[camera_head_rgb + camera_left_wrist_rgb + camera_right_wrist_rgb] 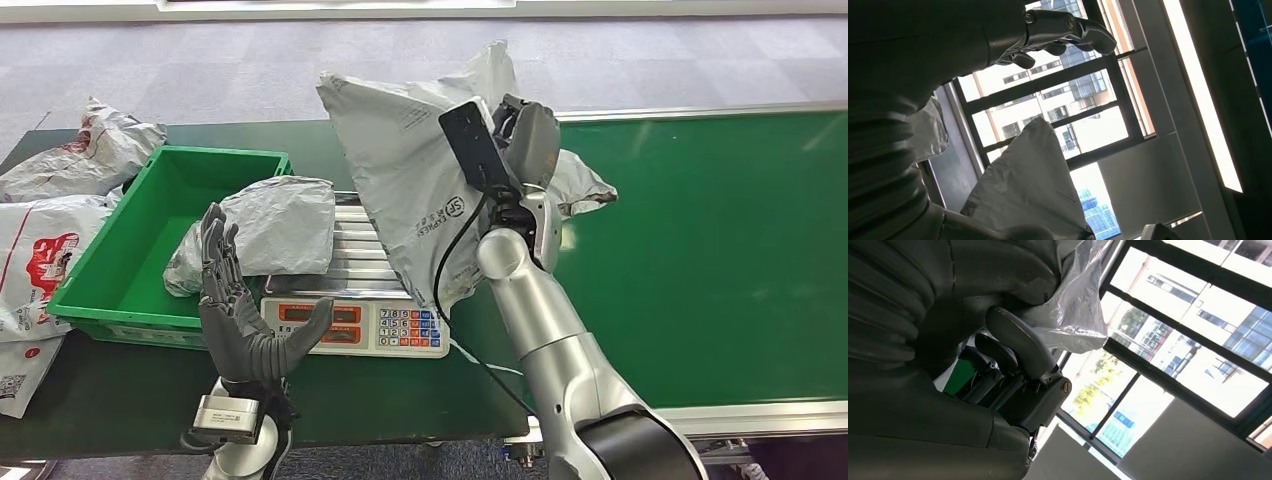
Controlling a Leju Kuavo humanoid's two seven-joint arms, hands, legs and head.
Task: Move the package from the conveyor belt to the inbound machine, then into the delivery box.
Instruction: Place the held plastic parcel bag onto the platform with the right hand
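A large grey SF Express package (415, 160) hangs in the air above the scale (360, 290), gripped by my right hand (527, 150), which is raised in front of it. The right wrist view shows the fingers (1018, 347) closed against the crinkled grey plastic (1073, 305). My left hand (235, 315) stands upright in front of the scale with fingers spread and nothing in it; its fingers (1063, 32) also show against the window. A second grey package (270, 230) lies half on the scale platform, half over the green bin (130, 250). The lifted package (1030, 185) shows from below.
The green conveyor belt (720, 250) runs to the right. Several white and grey parcels (55, 215) lie heaped at the left beside the bin. The scale's keypad and display (400, 328) face me. A black cable (445, 270) dangles from my right wrist.
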